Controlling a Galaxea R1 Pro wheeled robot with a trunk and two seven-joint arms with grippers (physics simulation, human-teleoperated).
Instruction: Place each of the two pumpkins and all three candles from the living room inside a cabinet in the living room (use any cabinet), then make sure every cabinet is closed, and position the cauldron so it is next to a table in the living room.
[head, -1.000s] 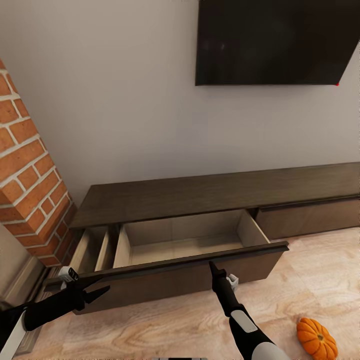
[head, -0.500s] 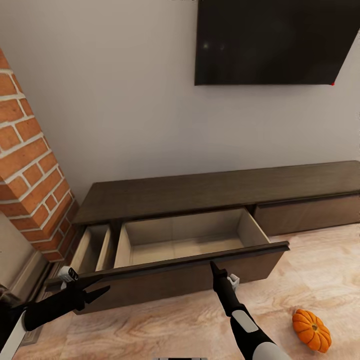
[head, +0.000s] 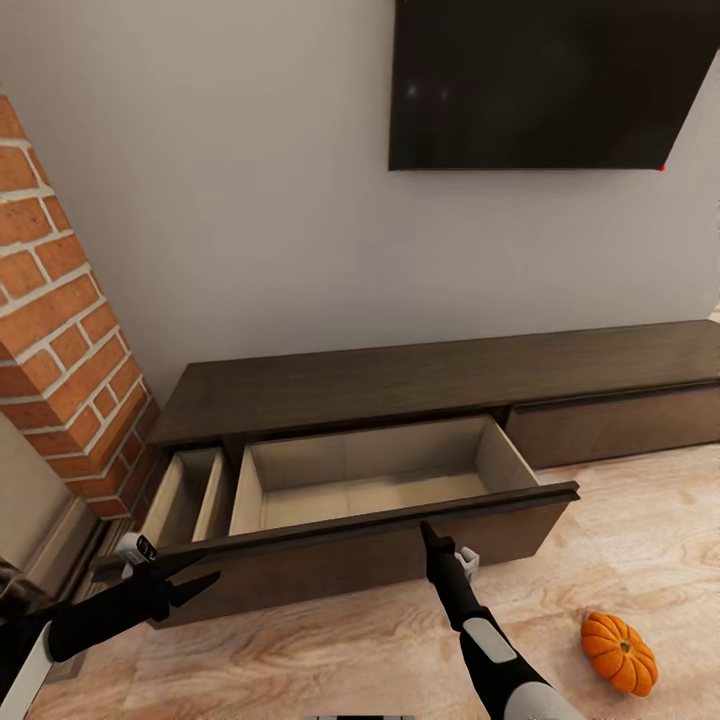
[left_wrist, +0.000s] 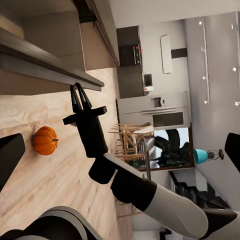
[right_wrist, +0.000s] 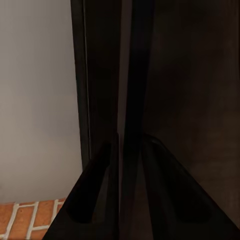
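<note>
The long dark-brown cabinet (head: 420, 375) runs along the wall with its wide middle drawer (head: 370, 480) pulled out, showing a bare beige inside. My right gripper (head: 428, 530) sits at the top lip of that drawer's front, and in the right wrist view its fingers (right_wrist: 95, 195) close on the dark lip from both sides. My left gripper (head: 205, 570) hangs open in front of the drawer front's left end, holding nothing. One orange pumpkin (head: 620, 652) lies on the wooden floor to the right of my right arm, and in the left wrist view that pumpkin (left_wrist: 45, 140) lies beyond the right gripper (left_wrist: 78, 92).
A narrow drawer (head: 185, 495) also stands open at the cabinet's left end, beside a brick column (head: 60, 330). A black TV (head: 540, 80) hangs on the wall above. The right drawer front (head: 620, 425) is shut. Wooden chairs (left_wrist: 131, 142) and a fridge (left_wrist: 155, 110) show far off.
The whole picture has shifted slightly, so the camera moved; the pumpkin now sits a little higher and further left in view. Both arms and the drawer hold their places.
</note>
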